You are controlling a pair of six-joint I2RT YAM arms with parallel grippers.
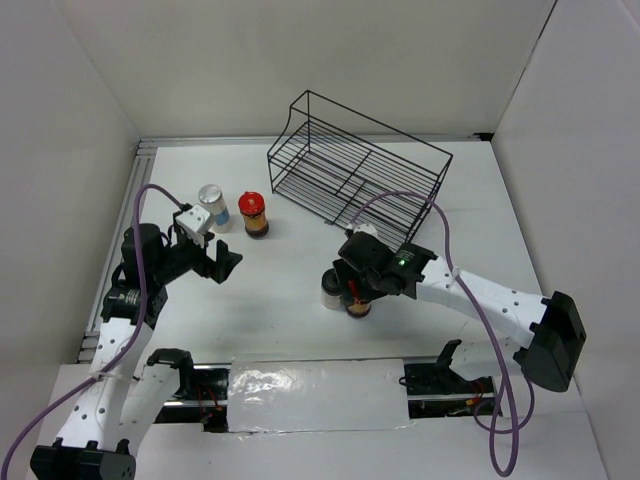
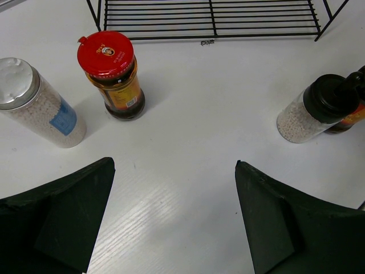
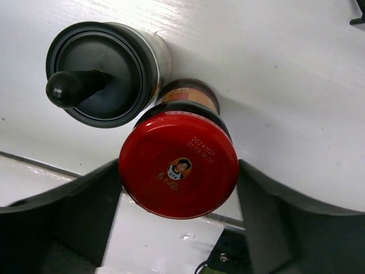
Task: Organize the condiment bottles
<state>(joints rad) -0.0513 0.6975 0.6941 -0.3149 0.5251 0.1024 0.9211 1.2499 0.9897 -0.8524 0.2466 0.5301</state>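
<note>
— Right gripper (image 3: 178, 188)?
— Spread wide, straddling one red-capped jar (image 3: 178, 164), fingers not yet touching it; black-capped jar (image 3: 102, 71) touching that jar, just beyond.

— Left gripper (image 2: 174, 220)?
— Spread apart, holding nothing. Ahead and leftward: second red-capped jar (image 2: 113, 74), with grey-capped white jar (image 2: 40, 103) just beside. Wire rack (image 2: 211, 20) farther ahead, holding no jars.

Wire rack (image 1: 357, 166) at 12 o'clock, back of table (image 1: 300, 280). Two jars side by side at 10 o'clock: grey-capped jar (image 1: 212, 206) left of one red-capped jar (image 1: 254, 214). Black-capped jar (image 1: 333, 290) touching second red-capped jar (image 1: 357, 303) at centre, nearer the arms.
</note>
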